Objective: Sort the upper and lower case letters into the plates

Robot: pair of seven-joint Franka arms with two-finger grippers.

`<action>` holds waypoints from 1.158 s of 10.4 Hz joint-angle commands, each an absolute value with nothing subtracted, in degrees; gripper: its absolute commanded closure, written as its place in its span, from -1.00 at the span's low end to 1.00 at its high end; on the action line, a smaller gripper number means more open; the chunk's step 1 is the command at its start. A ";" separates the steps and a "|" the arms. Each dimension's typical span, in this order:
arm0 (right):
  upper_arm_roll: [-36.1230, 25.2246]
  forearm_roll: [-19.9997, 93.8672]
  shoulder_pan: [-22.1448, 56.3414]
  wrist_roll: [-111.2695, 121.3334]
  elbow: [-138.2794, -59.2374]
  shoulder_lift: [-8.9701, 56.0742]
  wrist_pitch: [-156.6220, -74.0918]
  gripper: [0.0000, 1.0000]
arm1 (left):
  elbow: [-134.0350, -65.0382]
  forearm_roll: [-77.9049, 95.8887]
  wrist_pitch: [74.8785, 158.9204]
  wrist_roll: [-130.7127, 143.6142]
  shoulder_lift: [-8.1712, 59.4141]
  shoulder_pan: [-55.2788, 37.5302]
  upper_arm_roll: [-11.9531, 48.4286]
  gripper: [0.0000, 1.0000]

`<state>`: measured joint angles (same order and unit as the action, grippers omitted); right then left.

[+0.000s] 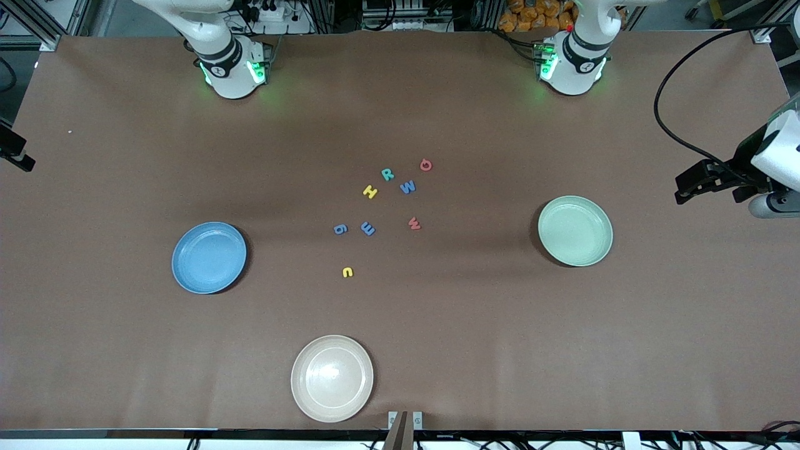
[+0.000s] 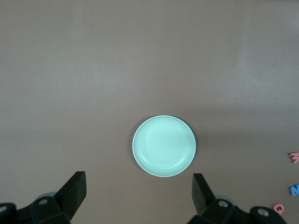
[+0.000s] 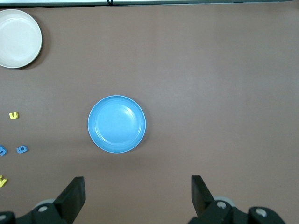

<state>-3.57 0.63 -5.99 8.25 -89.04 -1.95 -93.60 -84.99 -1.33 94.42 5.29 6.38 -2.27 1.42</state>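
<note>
Well clear of both sets of fingers, the letters sit loose mid-table, none plated yet: R [image 1: 387, 174], H [image 1: 370, 191], W [image 1: 408, 186], Q [image 1: 425, 165] as one cluster; a [image 1: 340, 229], m [image 1: 368, 229], w [image 1: 414, 223], u [image 1: 347, 272] nearer the front camera.

Risks, as I judge them: W vs w look alike w/ only size to go on, so a mix-up is likely. Letters are tiny & thin, so the pads may slip off. H, R, W sit close; fingers could nudge a neighbour.

Left gripper [image 2: 139, 196] hangs high over the green plate [image 1: 575, 230], fingers spread, holding nothing. Right gripper [image 3: 138, 198] sits likewise over the blue plate [image 1: 209, 257], spread, empty. Both plates are empty, as is the beige plate [image 1: 332, 377].
</note>
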 commanded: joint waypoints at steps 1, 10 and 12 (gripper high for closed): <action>-2.82 -0.18 -6.15 7.65 -87.36 -1.23 -92.64 -1.00 | -85.25 -0.18 94.22 3.60 5.98 -2.02 1.32 -1.00; -2.81 -1.14 -6.15 8.26 -87.54 0.44 -95.45 -1.00 | -85.43 0.00 92.81 5.53 7.46 -4.30 6.13 -1.00; -2.81 -1.05 -5.89 8.26 -87.63 1.57 -96.41 -1.00 | -85.52 0.00 92.81 15.93 9.30 -5.35 10.70 -1.00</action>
